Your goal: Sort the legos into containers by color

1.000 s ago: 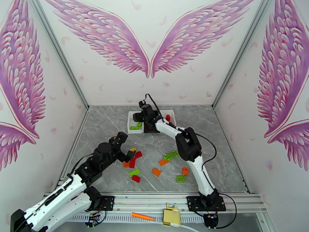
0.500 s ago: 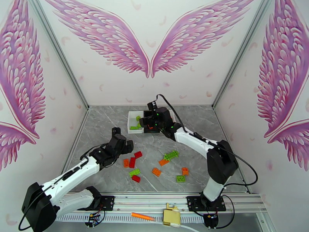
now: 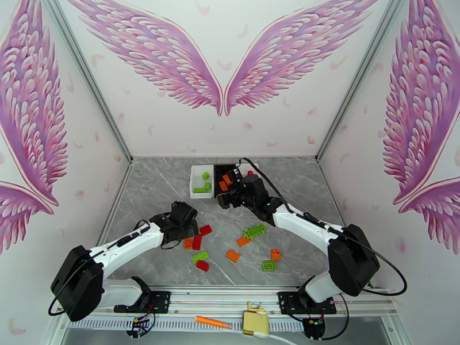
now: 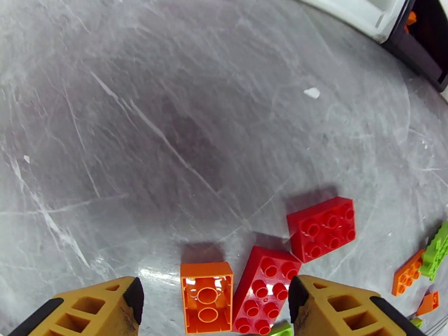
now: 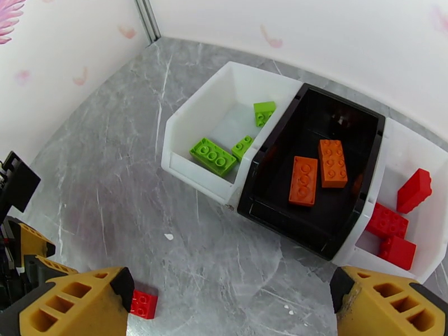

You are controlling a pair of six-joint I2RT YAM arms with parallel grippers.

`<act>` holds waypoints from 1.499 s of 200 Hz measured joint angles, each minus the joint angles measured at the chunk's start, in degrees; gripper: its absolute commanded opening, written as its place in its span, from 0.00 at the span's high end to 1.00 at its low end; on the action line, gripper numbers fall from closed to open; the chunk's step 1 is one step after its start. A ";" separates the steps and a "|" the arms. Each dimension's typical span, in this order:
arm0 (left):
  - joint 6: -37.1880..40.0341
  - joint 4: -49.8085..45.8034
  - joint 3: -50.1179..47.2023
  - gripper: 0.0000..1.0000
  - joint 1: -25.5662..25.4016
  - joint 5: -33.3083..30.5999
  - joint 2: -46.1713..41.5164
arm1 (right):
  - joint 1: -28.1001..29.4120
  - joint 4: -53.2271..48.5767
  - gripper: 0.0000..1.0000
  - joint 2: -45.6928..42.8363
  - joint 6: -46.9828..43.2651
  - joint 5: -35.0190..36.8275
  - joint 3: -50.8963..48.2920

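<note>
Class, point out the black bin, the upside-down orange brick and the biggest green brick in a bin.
black bin point(image 5: 285, 231), right wrist view, near wall
upside-down orange brick point(image 4: 207, 297), left wrist view, hollow underside
biggest green brick point(image 5: 213, 156), right wrist view, studded top

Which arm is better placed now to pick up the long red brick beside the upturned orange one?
Left. The left gripper hangs open right over the long red brick; the right gripper is open near the bins, away from it.

Scattered legos near containers

Grey marble tabletop, pink wing murals, orange stick beside brass-coloured box
</note>
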 measured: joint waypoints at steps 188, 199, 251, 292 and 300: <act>0.76 4.28 -3.50 0.73 2.03 4.39 6.95 | 0.00 -1.36 0.02 0.00 0.00 0.68 0.02; 0.76 4.37 -3.50 0.73 2.14 4.42 6.86 | 0.00 -1.44 0.02 0.00 0.02 0.74 0.02; 1.40 4.94 -3.50 0.74 2.25 2.75 2.16 | 0.00 -2.32 0.02 -1.70 0.00 0.39 0.02; 5.97 12.79 -3.39 0.73 2.25 0.94 -4.61 | 0.00 -2.36 0.02 -4.70 0.04 0.42 0.00; 7.21 14.86 -3.23 0.73 2.25 0.46 -4.76 | 0.00 -2.34 0.02 -5.38 0.04 0.44 -0.13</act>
